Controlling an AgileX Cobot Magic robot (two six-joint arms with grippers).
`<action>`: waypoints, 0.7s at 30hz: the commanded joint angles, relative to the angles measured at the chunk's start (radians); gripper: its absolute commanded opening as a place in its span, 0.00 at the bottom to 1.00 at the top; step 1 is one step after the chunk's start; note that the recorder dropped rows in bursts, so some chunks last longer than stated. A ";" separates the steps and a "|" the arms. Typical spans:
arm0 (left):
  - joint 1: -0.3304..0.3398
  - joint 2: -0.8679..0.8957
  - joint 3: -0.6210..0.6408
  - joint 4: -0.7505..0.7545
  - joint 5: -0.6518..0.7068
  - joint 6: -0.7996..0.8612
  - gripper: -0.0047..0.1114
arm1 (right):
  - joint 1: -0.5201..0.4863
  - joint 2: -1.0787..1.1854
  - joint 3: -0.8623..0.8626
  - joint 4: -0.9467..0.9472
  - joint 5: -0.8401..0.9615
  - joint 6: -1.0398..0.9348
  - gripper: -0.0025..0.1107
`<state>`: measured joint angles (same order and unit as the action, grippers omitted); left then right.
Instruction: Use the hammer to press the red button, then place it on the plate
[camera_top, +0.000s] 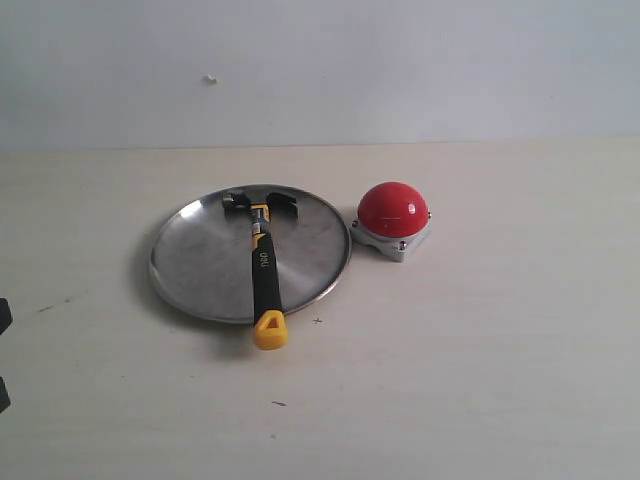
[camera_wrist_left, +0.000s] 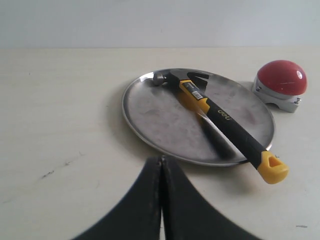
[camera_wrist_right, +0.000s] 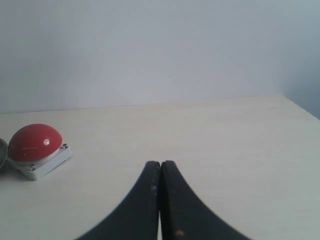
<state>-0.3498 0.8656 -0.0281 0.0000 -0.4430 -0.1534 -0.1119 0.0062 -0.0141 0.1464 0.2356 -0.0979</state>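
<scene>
Nearest in the left wrist view, the left gripper (camera_wrist_left: 161, 160) is closed, its two dark fingers pressed together along their length with nothing between them. It hangs over bare table (camera_wrist_left: 60, 150), short of the plate (camera_wrist_left: 155, 112) and touching nothing. The right gripper (camera_wrist_right: 160, 164) is closed and empty in the same way, over bare table well to the right of the button (camera_wrist_right: 34, 142).

In the exterior view, the near part of the table (camera_top: 480, 390) is pale and carries only a few small dark marks. Next comes the yellow end of the hammer (camera_top: 262, 268), which sticks out past the near rim of the plate (camera_top: 195, 265) and over the table. The black handle runs from there across the middle of the plate, away from the camera. The yellow neck and dark head lie just inside the far rim, the claw pointing right. The hammer rests flat, with no gripper on it.

The button (camera_top: 393, 208) stands just beside the plate on its right, level with the far half. Its grey base is very close to the rim; whether they touch cannot be told. The red dome is glossy and stands upright.

Beyond the table edge rises a plain pale wall (camera_top: 400, 60).
</scene>
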 joint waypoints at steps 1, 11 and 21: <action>0.003 -0.005 0.003 -0.008 -0.003 -0.001 0.04 | -0.005 -0.006 0.014 -0.044 -0.033 0.114 0.02; 0.003 -0.005 0.003 -0.008 -0.003 -0.001 0.04 | -0.005 -0.006 0.014 -0.123 0.107 0.126 0.02; 0.003 -0.005 0.003 -0.008 -0.003 -0.001 0.04 | -0.005 -0.006 0.014 -0.121 0.107 0.126 0.02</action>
<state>-0.3498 0.8656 -0.0281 0.0000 -0.4430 -0.1534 -0.1119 0.0062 -0.0044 0.0311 0.3441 0.0258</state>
